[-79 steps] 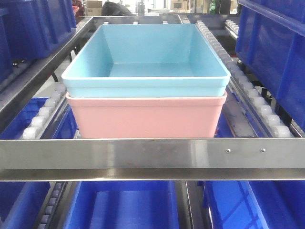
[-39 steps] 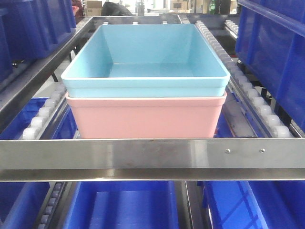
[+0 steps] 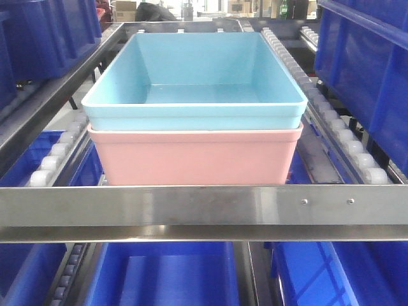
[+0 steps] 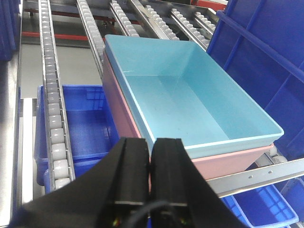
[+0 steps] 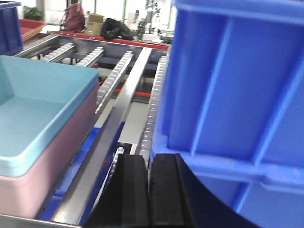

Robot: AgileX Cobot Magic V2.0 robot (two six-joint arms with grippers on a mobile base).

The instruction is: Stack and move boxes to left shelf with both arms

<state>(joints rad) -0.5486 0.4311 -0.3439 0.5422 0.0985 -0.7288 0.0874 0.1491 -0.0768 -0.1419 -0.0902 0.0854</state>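
Exterior front-facing view: the light blue box (image 3: pixel 194 80) sits nested in the pink box (image 3: pixel 194 156) on the middle shelf (image 3: pixel 204 203), between its roller rows and just behind the steel front bar. The left gripper (image 4: pixel 150 156) and right gripper (image 5: pixel 148 173) are clenched on nothing; a careless retreat may clip the stack or the dark blue bin (image 5: pixel 237 80) beside it

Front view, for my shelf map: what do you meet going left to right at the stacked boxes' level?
Left rollers → pink box under the blue box → right rollers → dark blue bin.
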